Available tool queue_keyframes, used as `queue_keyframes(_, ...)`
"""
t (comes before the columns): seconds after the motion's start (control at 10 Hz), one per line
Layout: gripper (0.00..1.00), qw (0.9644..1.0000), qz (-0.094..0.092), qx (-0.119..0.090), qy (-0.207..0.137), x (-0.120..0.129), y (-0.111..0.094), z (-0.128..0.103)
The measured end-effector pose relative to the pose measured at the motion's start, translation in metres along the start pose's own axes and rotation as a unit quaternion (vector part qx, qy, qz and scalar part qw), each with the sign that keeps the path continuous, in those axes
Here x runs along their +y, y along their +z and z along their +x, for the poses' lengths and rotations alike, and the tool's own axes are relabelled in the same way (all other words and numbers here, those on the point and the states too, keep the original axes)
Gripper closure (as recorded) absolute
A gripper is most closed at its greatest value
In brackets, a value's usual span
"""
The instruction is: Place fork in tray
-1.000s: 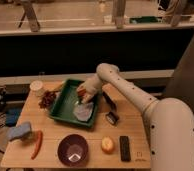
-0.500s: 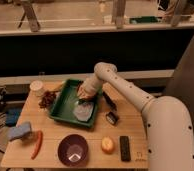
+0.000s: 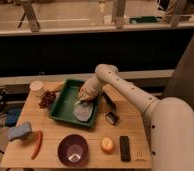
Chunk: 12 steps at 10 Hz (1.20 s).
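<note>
The dark green tray [image 3: 65, 102] lies on the wooden table, left of centre. A pale crumpled cloth [image 3: 85, 111] lies in its right part. My gripper [image 3: 83, 98] hangs over the right side of the tray, just above the cloth. A thin pale sliver [image 3: 79, 104] below the gripper may be the fork; I cannot tell whether it is held. The white arm [image 3: 125, 90] reaches in from the right.
A purple bowl [image 3: 73, 148] stands at the front. An orange fruit [image 3: 108, 145] and a black block [image 3: 125, 148] lie to its right. A black-handled tool [image 3: 110, 107] lies right of the tray. A blue sponge [image 3: 19, 131], red pepper [image 3: 37, 144], grapes [image 3: 47, 98] and a white cup [image 3: 37, 87] are left.
The gripper has shifted slightly over the tray's right side. Nothing else on the table has moved.
</note>
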Motion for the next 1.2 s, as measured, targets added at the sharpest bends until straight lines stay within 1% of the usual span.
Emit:
queue_keyframes(0.1,1.0,1.0,0.006,-0.002,-0.002,0.0,-0.003,-0.003)
queue_keyframes(0.2,1.0,0.9998,0.016,-0.005,-0.012,-0.004,-0.013,-0.013)
queue_keyframes(0.4,1.0,0.9989,0.029,-0.01,-0.036,-0.013,-0.032,-0.035)
queue_keyframes(0.6,1.0,0.9968,0.04,-0.019,-0.066,-0.023,-0.052,-0.062)
queue_keyframes(0.8,1.0,0.9951,0.041,-0.032,-0.084,-0.024,-0.054,-0.076)
queue_keyframes(1.0,1.0,0.9912,0.038,-0.054,-0.115,-0.022,-0.041,-0.095)
queue_keyframes(1.1,1.0,0.9892,0.039,-0.062,-0.127,-0.022,-0.038,-0.103)
queue_keyframes(1.2,1.0,0.9864,0.044,-0.07,-0.142,-0.021,-0.04,-0.107)
